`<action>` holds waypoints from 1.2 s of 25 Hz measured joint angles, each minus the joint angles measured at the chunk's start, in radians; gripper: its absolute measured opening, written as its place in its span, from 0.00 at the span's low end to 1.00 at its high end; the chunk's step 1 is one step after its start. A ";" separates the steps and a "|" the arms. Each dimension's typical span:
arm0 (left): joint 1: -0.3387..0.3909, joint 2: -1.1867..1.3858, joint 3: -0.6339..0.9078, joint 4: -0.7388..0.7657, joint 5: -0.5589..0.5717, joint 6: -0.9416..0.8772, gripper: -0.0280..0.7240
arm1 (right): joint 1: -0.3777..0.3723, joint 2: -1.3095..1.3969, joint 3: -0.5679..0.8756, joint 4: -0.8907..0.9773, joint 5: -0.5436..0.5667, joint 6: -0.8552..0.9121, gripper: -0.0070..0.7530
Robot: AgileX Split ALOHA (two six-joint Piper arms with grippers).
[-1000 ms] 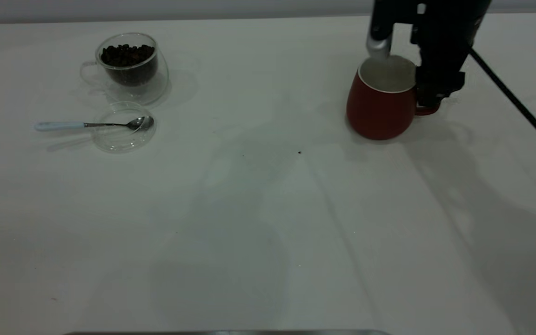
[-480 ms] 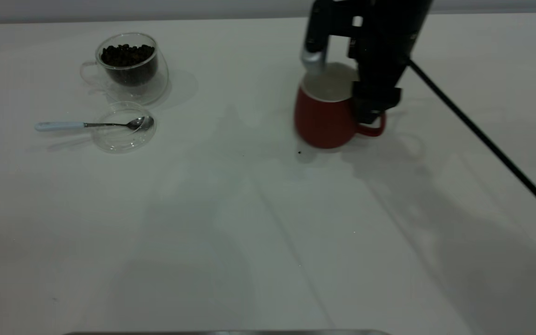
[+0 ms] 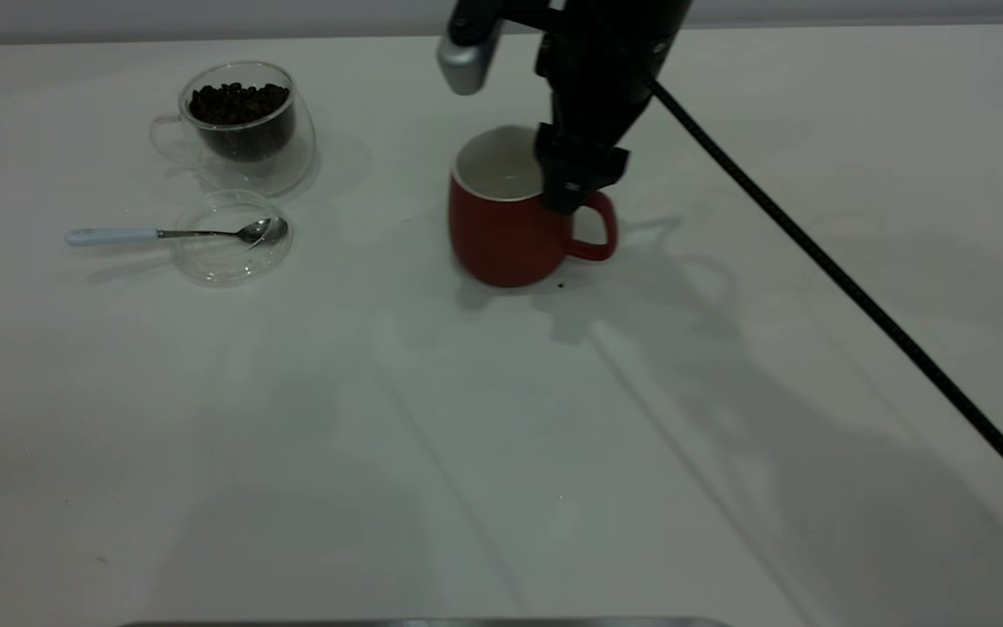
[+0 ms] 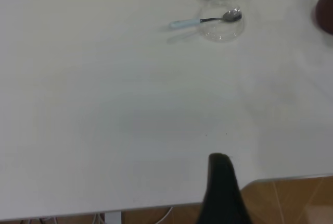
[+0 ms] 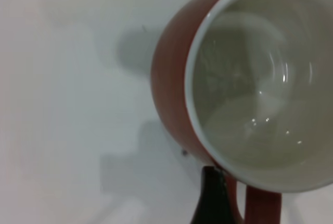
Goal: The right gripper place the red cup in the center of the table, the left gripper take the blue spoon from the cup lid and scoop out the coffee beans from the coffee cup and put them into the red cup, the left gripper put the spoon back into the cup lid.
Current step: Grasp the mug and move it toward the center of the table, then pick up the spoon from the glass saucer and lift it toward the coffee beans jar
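- Desk (image 3: 501,453): wide, plain white, carrying every item listed below.
- Red cup (image 3: 506,218): upright near the middle of the desk, toward the far edge; white inside with no beans in it, loop handle turned toward the right edge. Whether its base touches the desk or hangs just above it cannot be told.
- Right pincer (image 3: 573,187): black, coming down from above at the cup's handle side, spread open at the red cup where the handle joins the rim; the right wrist view shows one dark finger (image 5: 213,198) against the outer wall beside the handle.
- Black cable (image 3: 850,287): runs from the right arm slantwise over the desk toward the near right corner.
- Coffee cup (image 3: 245,126): clear glass, upright near the far left corner, handle toward the left edge.
- Beans (image 3: 236,103): dark heap inside the coffee cup.
- Lid (image 3: 232,239): clear disc lying flat just in front of the coffee cup, on its near side.
- Spoon (image 3: 171,233): metal bowl resting in the lid, pale blue handle sticking out over the lid's rim toward the left edge.
- Left pincer (image 4: 221,193): parked over the left edge of the desk, well apart from the spoon and lid; only one dark finger shows in its wrist view, so spread or pressed together cannot be told.
- Dark speck (image 3: 561,285): on the desk just beside the red cup's base, near side.
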 joint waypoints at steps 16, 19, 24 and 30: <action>0.000 0.000 0.000 0.000 0.000 -0.002 0.82 | -0.038 -0.326 0.000 -0.118 0.349 0.306 0.80; 0.000 0.000 0.000 0.000 0.000 -0.002 0.82 | -0.044 -0.436 0.000 -0.179 0.503 0.431 0.80; 0.000 0.000 0.000 0.000 0.000 -0.002 0.82 | -0.045 -0.628 0.007 -0.251 0.689 0.522 0.80; 0.000 0.000 0.000 0.000 0.000 -0.002 0.82 | -0.045 -0.856 0.112 -0.223 0.700 0.461 0.80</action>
